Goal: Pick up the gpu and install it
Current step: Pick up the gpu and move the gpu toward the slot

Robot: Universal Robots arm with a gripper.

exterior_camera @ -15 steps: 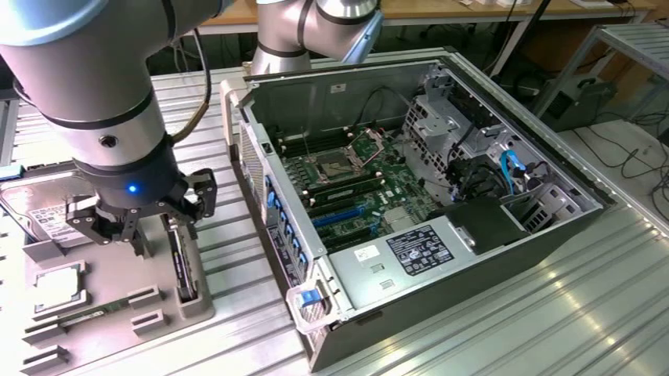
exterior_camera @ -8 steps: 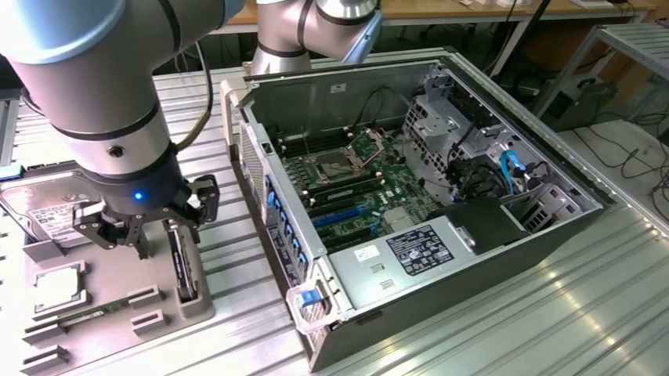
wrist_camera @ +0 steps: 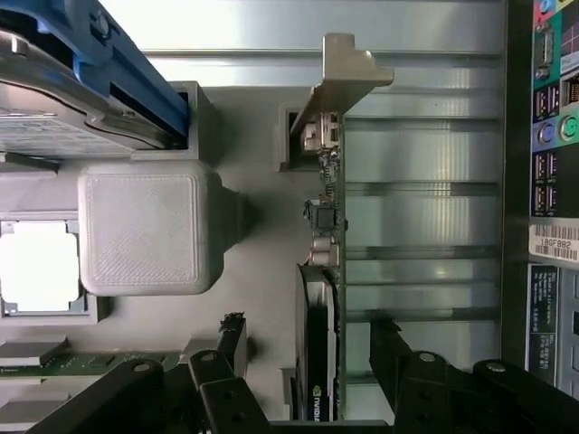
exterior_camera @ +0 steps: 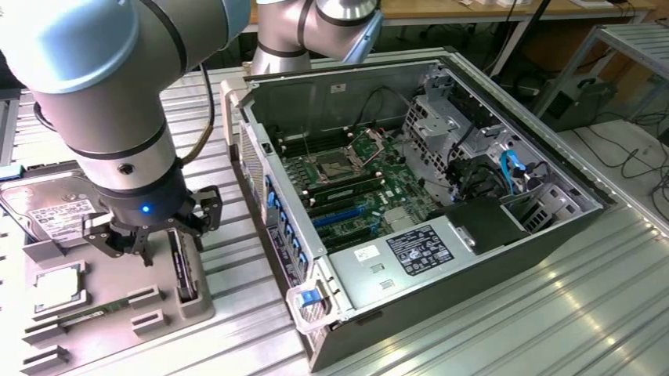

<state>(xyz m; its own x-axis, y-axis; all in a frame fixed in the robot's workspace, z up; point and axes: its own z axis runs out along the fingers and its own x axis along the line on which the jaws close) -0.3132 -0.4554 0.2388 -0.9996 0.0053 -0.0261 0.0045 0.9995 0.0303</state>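
On edge in grey plastic holder tray (wrist_camera: pixel 253 271): thin flat gpu (wrist_camera: pixel 326 298), black cooler, pale metal bracket; hand (wrist_camera: pixel 309 327) stood open, straddling it without contact.

Exterior high, oblique; wrist close overhead; both share gpu (exterior_camera: pixel 186 270) (wrist_camera: pixel 321 316).

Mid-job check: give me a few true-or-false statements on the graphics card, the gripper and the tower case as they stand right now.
1. The gripper is open, its jaws standing either side of the gpu, a thin card with a black cooler and a pale metal bracket. True.
2. The gpu is seated in the green motherboard. False: it stands on edge in a slot of the grey plastic holder tray.
3. The dark metal computer case lies with its side open. True.
4. The silver hard drive with a white label sits inside the case. False: it rests on the holder tray.
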